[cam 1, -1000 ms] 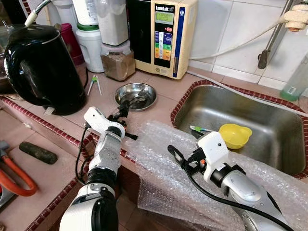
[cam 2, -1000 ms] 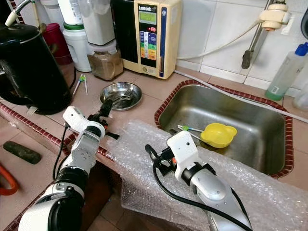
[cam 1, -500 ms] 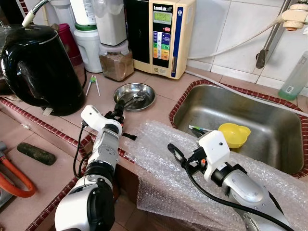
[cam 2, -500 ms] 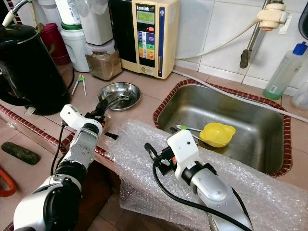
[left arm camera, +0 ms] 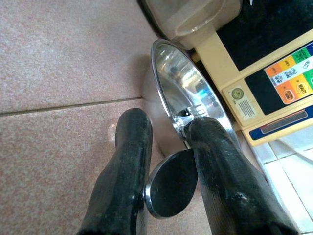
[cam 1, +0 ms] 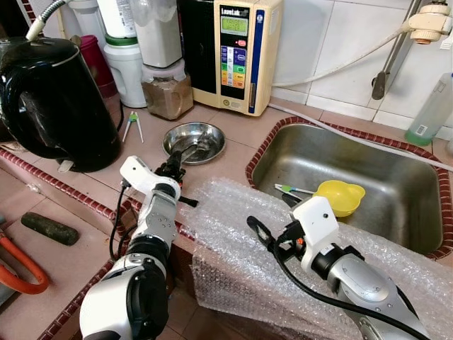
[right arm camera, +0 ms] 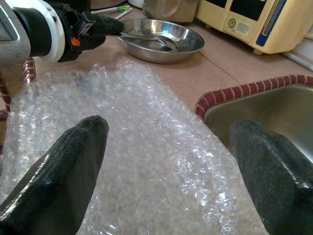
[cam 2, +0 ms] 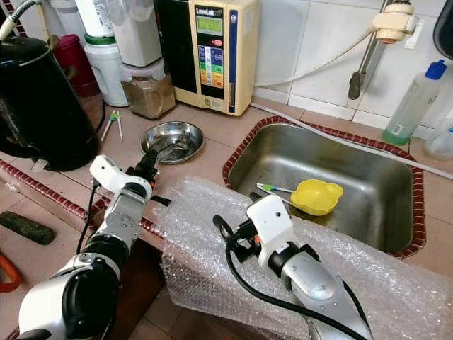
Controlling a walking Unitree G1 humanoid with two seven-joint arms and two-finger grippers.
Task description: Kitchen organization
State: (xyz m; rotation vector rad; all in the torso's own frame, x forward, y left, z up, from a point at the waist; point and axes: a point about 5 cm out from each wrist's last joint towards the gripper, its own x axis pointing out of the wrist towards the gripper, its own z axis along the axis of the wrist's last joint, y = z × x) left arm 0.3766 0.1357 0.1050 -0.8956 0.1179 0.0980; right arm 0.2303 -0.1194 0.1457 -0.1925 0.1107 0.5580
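Left gripper jaws clamp a spoon at the steel bowl; right gripper jaws spread wide above bubble wrap.

A black electric kettle stands at the left end of the tiled counter, with a maroon cup and white plastic containers behind it and a jar of brown powder just beside a cream water ionizer with coloured buttons against the white wall tiles. A white hose runs along the wall to a tap fitting, and a clear bottle with a blue cap stands at the far right. On the lower ledge to the left lie a dark oblong piece and an orange hose.
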